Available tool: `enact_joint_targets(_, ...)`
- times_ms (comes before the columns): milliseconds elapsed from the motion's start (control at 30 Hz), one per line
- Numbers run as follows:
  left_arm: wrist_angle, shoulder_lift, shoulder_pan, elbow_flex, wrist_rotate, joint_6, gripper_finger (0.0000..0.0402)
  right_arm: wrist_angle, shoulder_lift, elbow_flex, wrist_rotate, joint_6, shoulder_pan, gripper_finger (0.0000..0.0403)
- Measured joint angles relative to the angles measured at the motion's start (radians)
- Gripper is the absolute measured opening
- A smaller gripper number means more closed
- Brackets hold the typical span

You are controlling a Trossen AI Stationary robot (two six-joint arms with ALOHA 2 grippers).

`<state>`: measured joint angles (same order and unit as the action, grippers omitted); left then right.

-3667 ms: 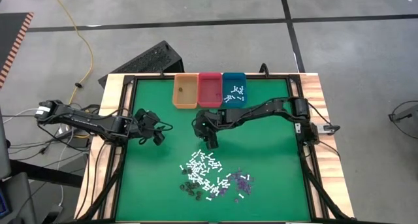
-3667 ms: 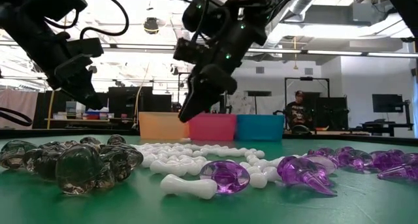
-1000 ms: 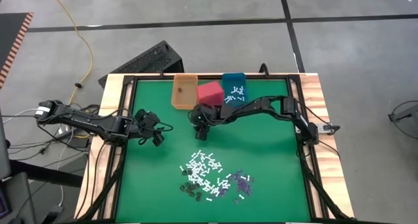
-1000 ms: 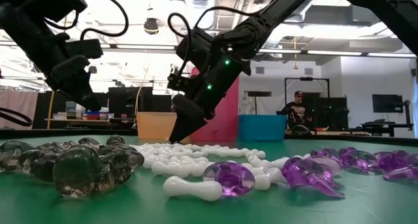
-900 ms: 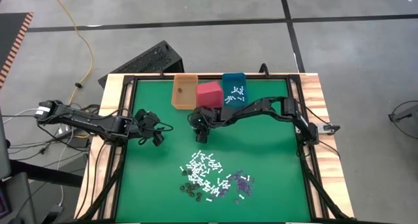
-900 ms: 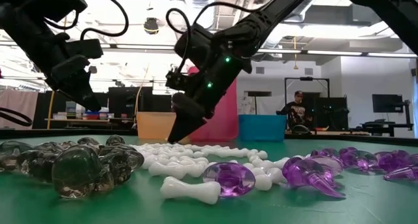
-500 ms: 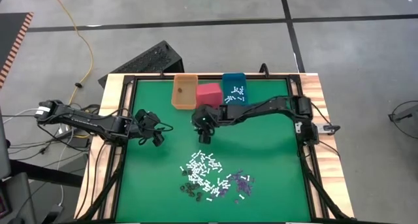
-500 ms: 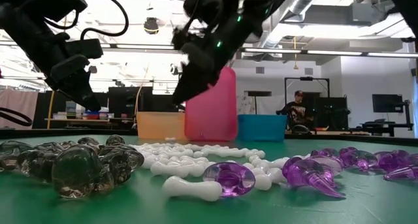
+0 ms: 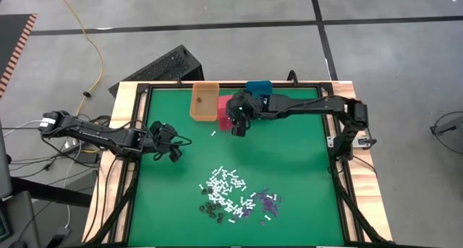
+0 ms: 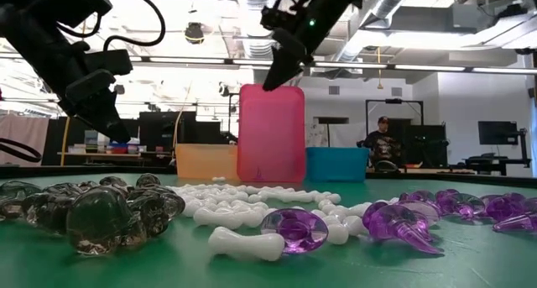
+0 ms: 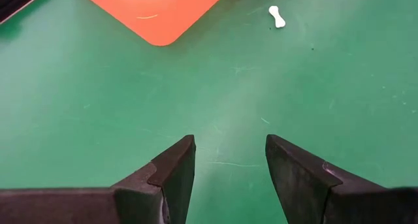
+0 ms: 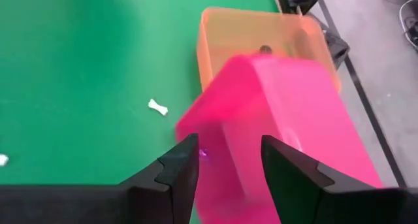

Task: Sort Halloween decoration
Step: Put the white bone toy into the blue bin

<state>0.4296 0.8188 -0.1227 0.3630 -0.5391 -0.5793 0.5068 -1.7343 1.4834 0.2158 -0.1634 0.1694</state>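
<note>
Pink plastic catches our eye first: the pink bin [image 10: 271, 133] stands tipped up on end between the orange bin [image 9: 205, 102] and the teal bin [image 10: 336, 164], just above centre in the high view. Our right gripper [image 9: 239, 125] hangs over it at the upper middle of that frame; in the right wrist view its fingers [image 12: 177, 169] stand apart on either side of the bin's upturned wall, but we cannot tell whether they touch it. Our left gripper [image 9: 173, 147] waits at the left of the high view above the green surface [image 9: 289, 161], its fingers [image 11: 171, 170] partly open with nothing between them.

We see the Halloween decoration [image 9: 235, 195] scattered in a loose heap at the lower centre of the high view: white bone-shaped sticks, purple bits toward the right, dark bits toward the left. One stray white bone [image 9: 214, 134] lies apart, below the orange bin. Some white pieces show inside the teal bin.

We can read no brand, label or writing anywhere. A person [image 10: 381, 145] stands far back at the right of the low view.
</note>
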Motion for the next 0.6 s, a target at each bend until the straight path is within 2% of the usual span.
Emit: enact_joint_targets(600, -0.002, 0.0, 0.0, 0.0, 0.004, -0.006, 0.0179, -0.044, -0.041, 0.0, 0.015, -0.1, 0.138, 0.0194)
